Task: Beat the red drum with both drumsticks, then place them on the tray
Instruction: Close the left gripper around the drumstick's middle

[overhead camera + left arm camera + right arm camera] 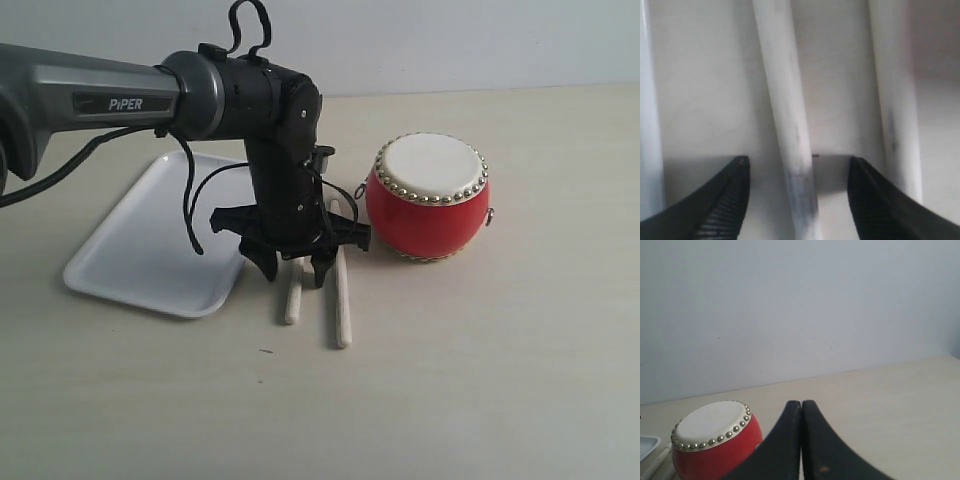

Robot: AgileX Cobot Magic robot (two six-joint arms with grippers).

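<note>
The red drum [428, 200] stands upright on the table right of centre, its cream skin facing up. Two pale drumsticks lie side by side on the table between the drum and the tray [150, 240]: one [293, 297] nearer the tray, the other [342, 295] nearer the drum. My left gripper [294, 277] points down over them, open. In the left wrist view its fingers straddle one drumstick [787, 125] without touching it, while the other drumstick [895, 100] lies outside them. My right gripper [801, 403] is shut and empty, off to the side of the drum [715, 440].
The white tray sits left of the sticks, its rim [647, 125] close beside my left finger. The left arm [110, 95] reaches in from the left above the tray. Bare table lies in front of and right of the drum.
</note>
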